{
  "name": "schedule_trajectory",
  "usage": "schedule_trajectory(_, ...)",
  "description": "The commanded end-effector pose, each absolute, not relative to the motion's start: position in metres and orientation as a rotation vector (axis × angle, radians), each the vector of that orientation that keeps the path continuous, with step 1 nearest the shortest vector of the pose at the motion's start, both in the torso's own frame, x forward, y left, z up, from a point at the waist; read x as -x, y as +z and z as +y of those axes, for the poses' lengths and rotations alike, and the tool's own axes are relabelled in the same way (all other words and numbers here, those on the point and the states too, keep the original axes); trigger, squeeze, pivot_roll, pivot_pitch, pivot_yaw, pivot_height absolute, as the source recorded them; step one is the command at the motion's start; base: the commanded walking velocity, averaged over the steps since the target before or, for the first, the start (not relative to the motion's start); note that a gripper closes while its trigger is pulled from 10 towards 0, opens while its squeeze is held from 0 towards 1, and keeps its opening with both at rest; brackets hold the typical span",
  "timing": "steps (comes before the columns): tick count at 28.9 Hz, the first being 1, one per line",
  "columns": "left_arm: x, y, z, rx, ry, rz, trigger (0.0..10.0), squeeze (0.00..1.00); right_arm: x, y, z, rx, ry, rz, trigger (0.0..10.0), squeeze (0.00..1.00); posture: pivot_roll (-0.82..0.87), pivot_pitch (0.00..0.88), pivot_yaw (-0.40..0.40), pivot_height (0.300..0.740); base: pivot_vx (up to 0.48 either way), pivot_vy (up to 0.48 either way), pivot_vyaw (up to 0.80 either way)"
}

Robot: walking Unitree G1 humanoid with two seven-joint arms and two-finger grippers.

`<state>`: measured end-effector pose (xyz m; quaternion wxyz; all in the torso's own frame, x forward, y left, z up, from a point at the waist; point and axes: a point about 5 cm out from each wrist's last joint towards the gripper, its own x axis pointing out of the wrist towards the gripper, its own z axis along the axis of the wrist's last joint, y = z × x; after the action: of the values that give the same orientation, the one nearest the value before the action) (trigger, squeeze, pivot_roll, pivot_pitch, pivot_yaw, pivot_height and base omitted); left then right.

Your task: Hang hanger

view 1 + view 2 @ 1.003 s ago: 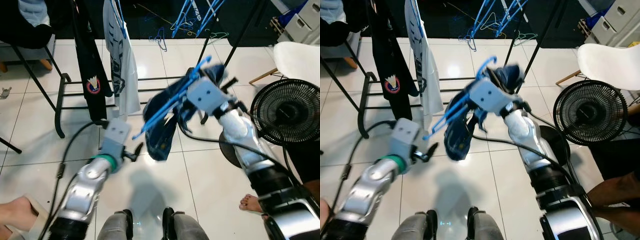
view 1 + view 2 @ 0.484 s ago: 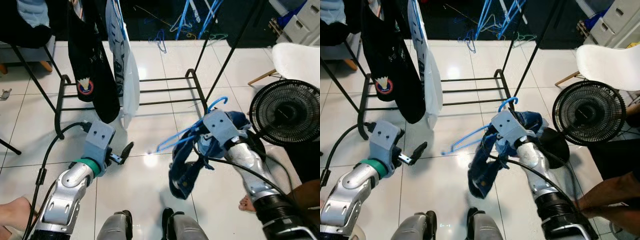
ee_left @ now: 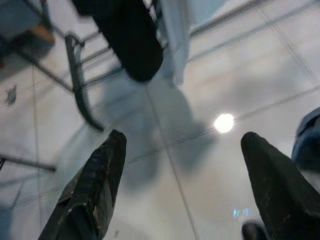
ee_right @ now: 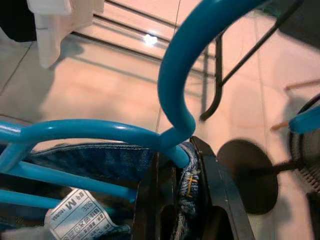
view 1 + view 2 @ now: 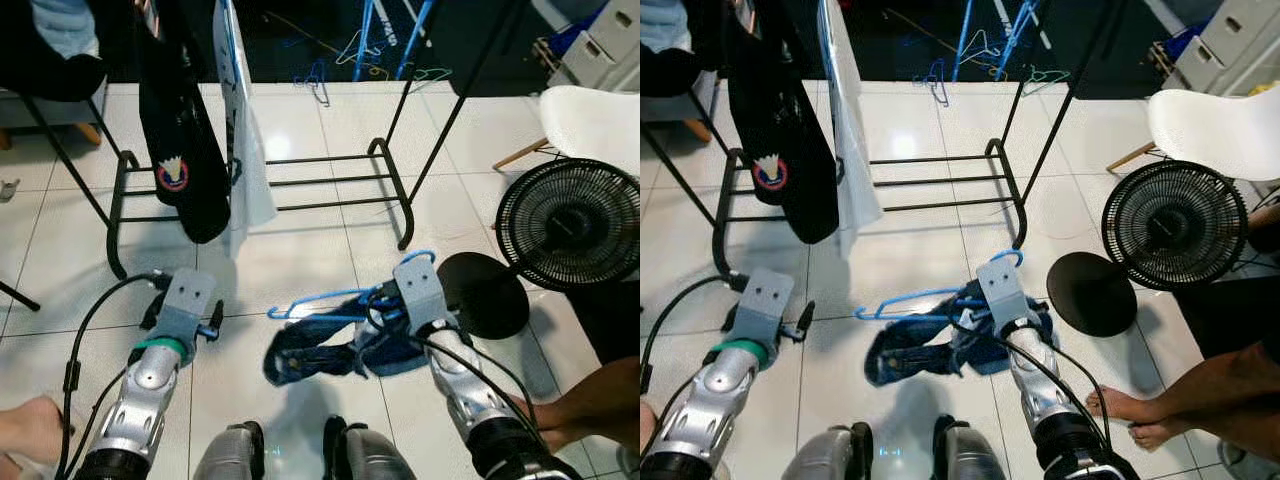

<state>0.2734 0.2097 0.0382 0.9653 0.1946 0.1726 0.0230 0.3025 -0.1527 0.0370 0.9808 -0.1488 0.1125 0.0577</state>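
A blue plastic hanger (image 5: 325,298) carries a dark denim garment (image 5: 318,352) that droops low over the floor in front of my legs. My right gripper (image 4: 176,152) is shut on the hanger's neck just below the hook, with denim bunched between the fingers (image 4: 216,192). The black clothes rack (image 5: 335,182) stands farther ahead, well above and beyond the hanger. A black garment (image 5: 185,150) and a white one (image 5: 240,130) hang on it. My left gripper (image 3: 182,190) is open over bare tile at the lower left, holding nothing.
A black floor fan (image 5: 575,225) with a round base (image 5: 485,295) stands to the right, and a white chair (image 5: 600,115) behind it. A person's bare feet (image 5: 1130,412) are at the lower right. Spare blue hangers (image 5: 320,80) lie beyond the rack.
My right arm has come down and back from up near the rack, bringing the hanger and denim low above the floor. The left arm has also drawn back and lower.
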Motion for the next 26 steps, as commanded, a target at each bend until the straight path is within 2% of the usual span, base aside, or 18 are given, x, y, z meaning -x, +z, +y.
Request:
schedule_trajectory(1,-0.260,0.018,0.221,-0.398,0.084,0.439,10.0,0.00,-0.291,0.018,-0.163,0.195,0.020,0.316,0.0,0.00,0.04,0.100,-0.033,0.733,0.000,0.000,0.00)
schedule_trajectory(6,-0.253,0.006,0.228,-0.419,0.085,0.496,10.0,0.00,-0.276,-0.001,-0.166,0.115,-0.060,0.413,0.0,0.00,0.04,0.090,-0.027,0.733,0.000,0.000,0.00)
schedule_trajectory(13,-0.250,-0.004,0.230,-0.488,0.077,0.493,10.0,0.00,-0.261,-0.020,-0.167,0.134,-0.048,0.502,0.0,0.00,0.03,0.088,-0.021,0.733,0.000,0.000,0.00)
schedule_trajectory(26,-0.247,-0.009,0.231,-0.481,0.090,0.469,10.0,0.00,-0.257,-0.028,-0.164,0.157,-0.030,0.541,0.0,0.00,0.03,0.078,-0.027,0.733,0.000,0.000,0.00)
